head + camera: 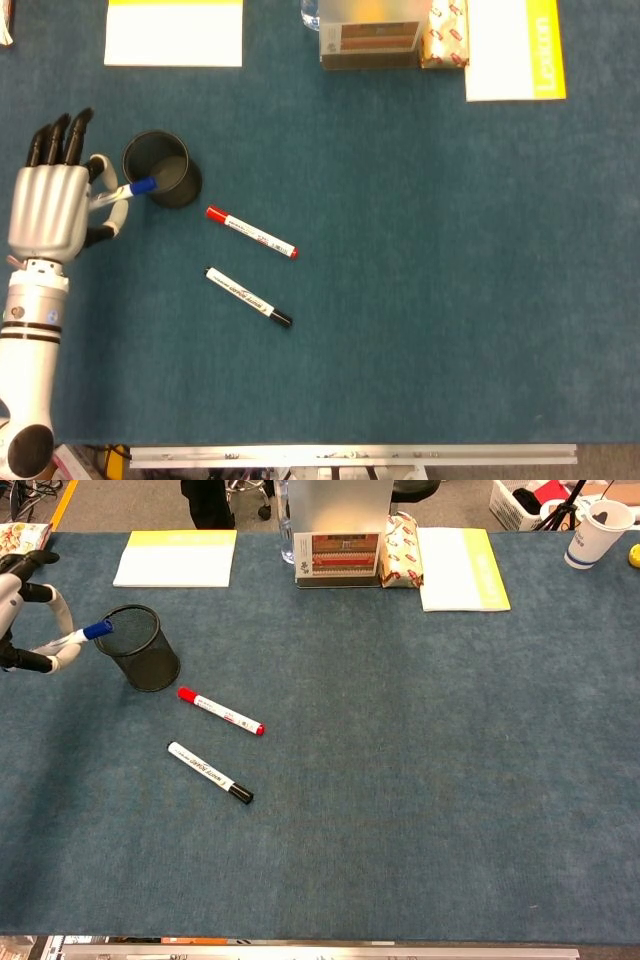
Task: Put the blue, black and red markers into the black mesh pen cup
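My left hand (48, 205) (22, 610) pinches the blue marker (127, 189) (80, 635) in the air, its blue cap at the left rim of the black mesh pen cup (160, 170) (138, 647). The cup stands upright at the left of the blue cloth. The red marker (250, 232) (220, 711) lies to the right of the cup, and the black marker (248, 297) (209, 772) lies just below it, both flat on the cloth. My right hand is not in either view.
A yellow-edged notepad (174, 32) (176, 558) lies at the back left. A box (370, 40), a snack packet (445, 35) and a white-yellow booklet (514, 48) line the back edge. A paper cup (598, 530) stands at the far right.
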`<state>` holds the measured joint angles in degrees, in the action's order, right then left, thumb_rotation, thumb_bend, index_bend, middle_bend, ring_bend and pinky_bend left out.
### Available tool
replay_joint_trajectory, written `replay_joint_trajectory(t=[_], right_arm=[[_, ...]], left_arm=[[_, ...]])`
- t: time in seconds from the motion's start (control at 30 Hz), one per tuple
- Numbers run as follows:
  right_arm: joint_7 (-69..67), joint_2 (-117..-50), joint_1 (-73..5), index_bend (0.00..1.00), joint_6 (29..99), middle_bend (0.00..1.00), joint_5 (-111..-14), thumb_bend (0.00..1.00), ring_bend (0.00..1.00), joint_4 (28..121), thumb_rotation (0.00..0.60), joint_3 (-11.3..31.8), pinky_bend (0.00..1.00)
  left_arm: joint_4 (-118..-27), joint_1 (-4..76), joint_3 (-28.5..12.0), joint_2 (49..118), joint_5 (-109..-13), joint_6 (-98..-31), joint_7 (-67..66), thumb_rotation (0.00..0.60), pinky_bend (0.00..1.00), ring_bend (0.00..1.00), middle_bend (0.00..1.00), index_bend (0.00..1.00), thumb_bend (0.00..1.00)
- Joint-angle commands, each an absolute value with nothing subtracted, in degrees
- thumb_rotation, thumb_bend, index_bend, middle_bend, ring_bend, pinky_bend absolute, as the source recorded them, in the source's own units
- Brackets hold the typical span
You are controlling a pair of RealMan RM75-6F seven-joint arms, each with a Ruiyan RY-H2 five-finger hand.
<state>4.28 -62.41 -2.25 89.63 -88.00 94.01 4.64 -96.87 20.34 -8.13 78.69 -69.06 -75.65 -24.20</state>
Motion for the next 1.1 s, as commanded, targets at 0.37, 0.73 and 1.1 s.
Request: replay_joint_trajectory(t=[0.37,0.73,1.1], right_arm=[[3.74,-62.19,-2.27,0.34,89.57,0.32,-87.99,0.00,0.42,94.02,0.600,4.65,0.64],[3.97,-62.29,-2.48,0.34,89.04,0.32,-87.83,0.00,0.42,93.94,0.600,4.57,0.64],[4.03,-62.32,-2.58,0.34,88.86,0.32,-87.78,0.00,0.42,93.88,0.600,4.54,0.64]], left_arm=[[-89.79,23.52,-11.97,85.31,-73.49,-75.46,-10.96,0.600,0.09,0.00,0.06,0.55,0.36],[-91.14,23.42,-15.63,86.79,-68.28,-72.97,0.31,0.600,0.09,0.00,0.06,0.56,0.36],[-88.19,23.36,-19.95,88.28,-65.65,-70.83,15.64,0.600,0.09,0.00,0.07,0.56,0.36]])
